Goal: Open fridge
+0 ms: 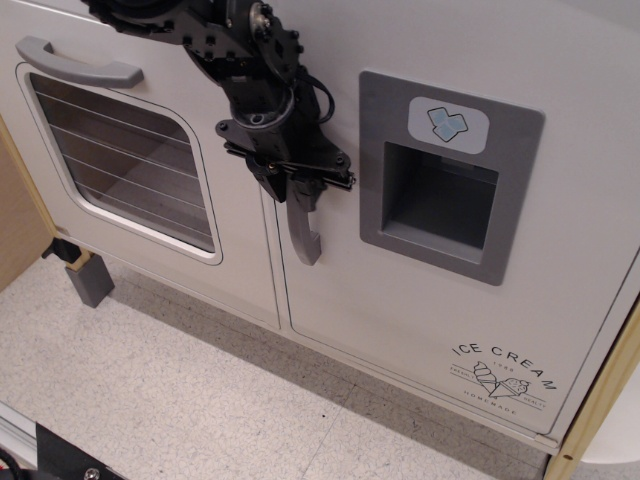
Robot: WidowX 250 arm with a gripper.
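The fridge (400, 300) is a large white toy door with a grey ice-dispenser recess (440, 205), a blue ice-cube badge (448, 123) and an "ICE CREAM" print (505, 376). Its vertical grey handle (305, 238) runs along the door's left edge. Only the handle's lower end shows below my black gripper (299, 190). The gripper reaches down from the upper left, and its fingers are shut on the handle's middle from both sides. The door lies flush with its frame.
Left of the fridge is the white oven door with a window (125, 160) and a horizontal grey handle (80, 66). A grey block (90, 281) stands on the speckled floor (180, 400) below it. Wooden edges stand at far left (18, 225) and lower right (600, 400).
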